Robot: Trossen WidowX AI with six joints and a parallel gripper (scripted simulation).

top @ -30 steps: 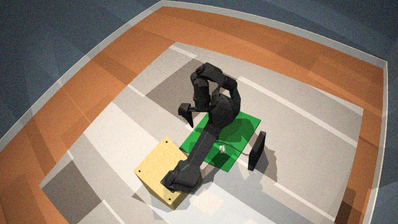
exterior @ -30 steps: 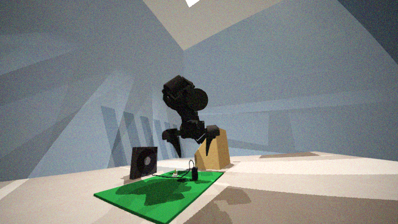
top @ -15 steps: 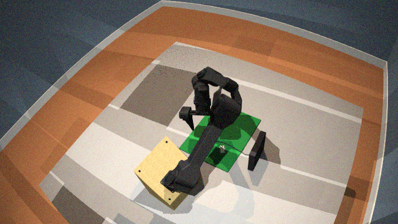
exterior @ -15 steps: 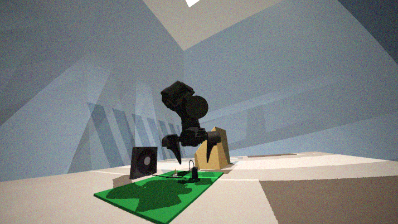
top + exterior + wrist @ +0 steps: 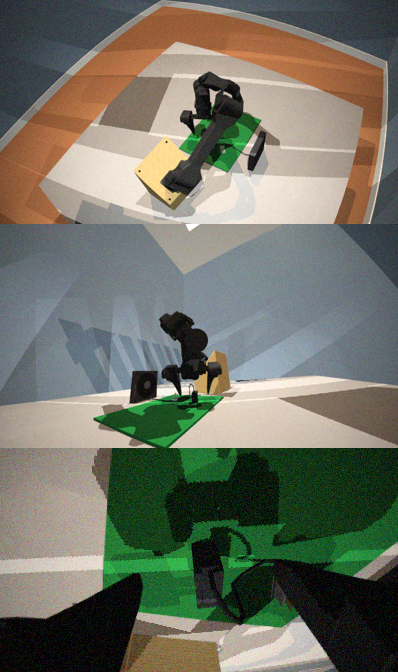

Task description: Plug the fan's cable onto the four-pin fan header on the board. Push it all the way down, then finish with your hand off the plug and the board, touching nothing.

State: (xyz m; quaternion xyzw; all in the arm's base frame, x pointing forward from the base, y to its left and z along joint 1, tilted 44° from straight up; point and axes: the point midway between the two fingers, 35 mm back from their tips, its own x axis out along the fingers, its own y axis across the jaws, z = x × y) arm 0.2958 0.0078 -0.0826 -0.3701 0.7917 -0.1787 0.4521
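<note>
ok, gripper [image 5: 193, 391] wide open and empty, fingers straddling the plug [image 5: 207, 573] on the board [image 5: 156, 419], lined up for a grab.

Your arm [image 5: 206, 139] folds fwd & down; gripper [image 5: 193, 388] points at 6 o'clock, fingers [image 5: 175, 383] spread wide, holding nothing.

Hidden/unclear, as we see it: header [image 5: 175, 397] pins too small to count; top view: arm [image 5: 206, 142] covers plug, header; wrist view: fingers cut by frame edges.
</note>
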